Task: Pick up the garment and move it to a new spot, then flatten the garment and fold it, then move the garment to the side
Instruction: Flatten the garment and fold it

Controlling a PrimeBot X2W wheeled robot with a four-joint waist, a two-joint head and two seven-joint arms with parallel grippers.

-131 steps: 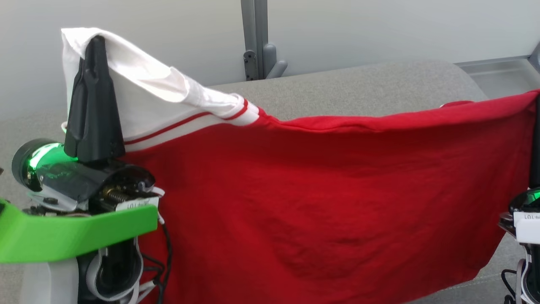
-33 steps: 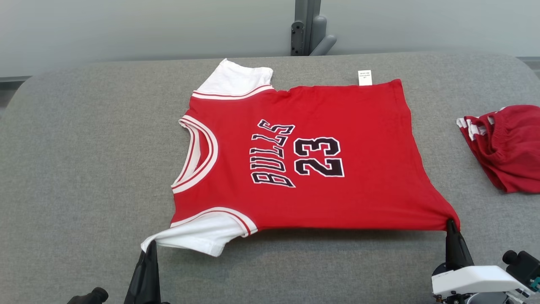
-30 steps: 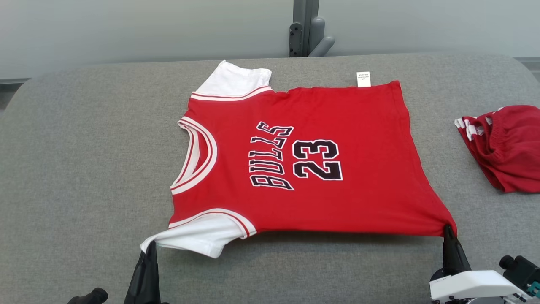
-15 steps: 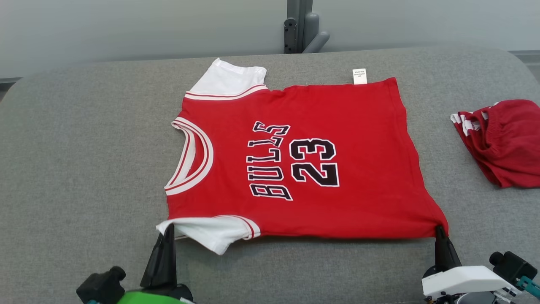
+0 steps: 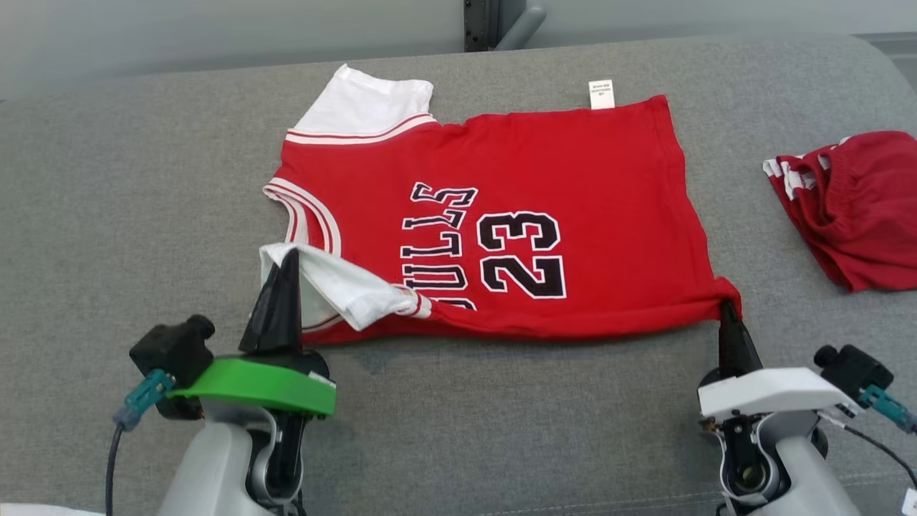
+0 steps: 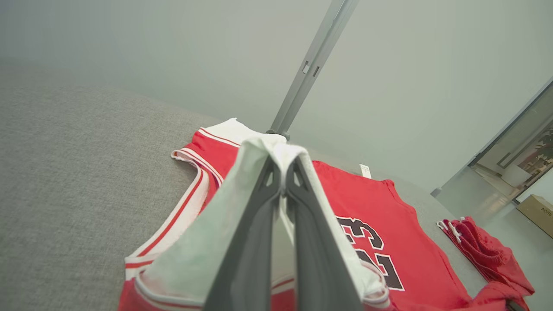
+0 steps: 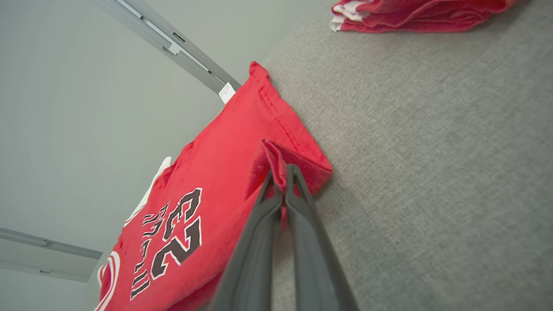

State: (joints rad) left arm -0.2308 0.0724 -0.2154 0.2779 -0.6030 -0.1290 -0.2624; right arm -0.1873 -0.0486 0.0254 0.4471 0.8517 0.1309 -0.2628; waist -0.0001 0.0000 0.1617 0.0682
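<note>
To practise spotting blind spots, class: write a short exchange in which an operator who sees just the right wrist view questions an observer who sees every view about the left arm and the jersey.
Operator: Is the left gripper holding anything?
Observer: Yes, it is shut on the near white sleeve of the jersey.
Operator: Where does that sleeve sit?
Observer: Raised and doubled over the jersey's front, hiding part of the BULLS lettering.
</note>
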